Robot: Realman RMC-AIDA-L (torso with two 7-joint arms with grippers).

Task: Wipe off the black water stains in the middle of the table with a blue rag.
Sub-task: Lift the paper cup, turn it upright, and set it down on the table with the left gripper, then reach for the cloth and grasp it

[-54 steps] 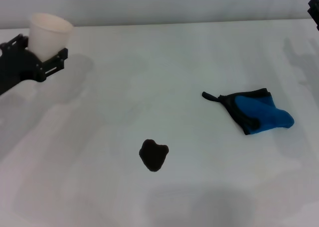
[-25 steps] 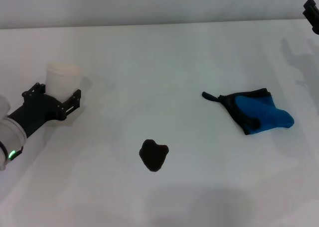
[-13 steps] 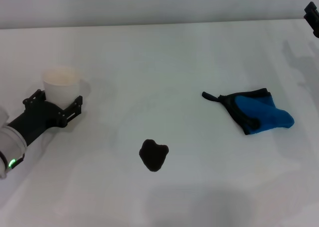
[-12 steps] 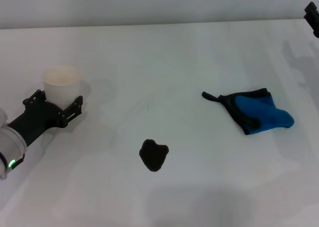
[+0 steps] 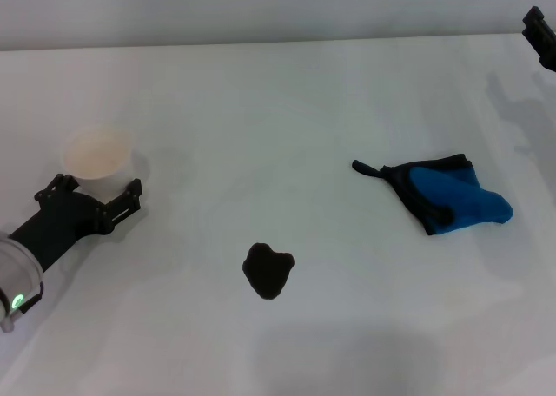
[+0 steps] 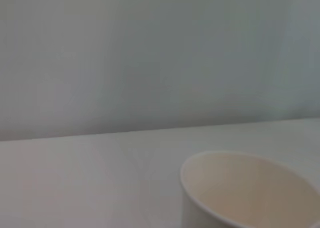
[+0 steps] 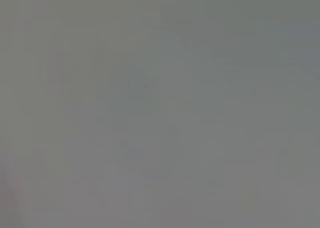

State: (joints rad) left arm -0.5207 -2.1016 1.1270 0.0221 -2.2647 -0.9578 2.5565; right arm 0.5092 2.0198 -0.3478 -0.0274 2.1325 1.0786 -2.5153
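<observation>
Meanwhile the left gripper (image 5: 94, 201) has come down and drawn back toward the robot, bringing a white paper cup (image 5: 95, 157) from high at the far left to a spot on the table (image 5: 287, 92) well to the left of the stain. Its fingers stand on either side of the cup's base, but whether they clench the cup or have let it go cannot be told. The cup appears to rest on the table now, so the pouring part looks done and the wiping part has not begun.

The black stain (image 5: 268, 270) has not moved: a small glossy blotch in the middle of the table. The blue rag (image 5: 450, 196) lies crumpled to the right of the stain and a little farther from the robot, well apart from it and untouched, its loop tail pointing toward the cup's side.

The right gripper (image 5: 541, 36) shows only as a dark tip at the far right edge, beyond the rag; its fingers cannot be made out.

The left wrist view shows the cup's open, empty mouth from close by, with wall behind. The right wrist view shows plain grey.
</observation>
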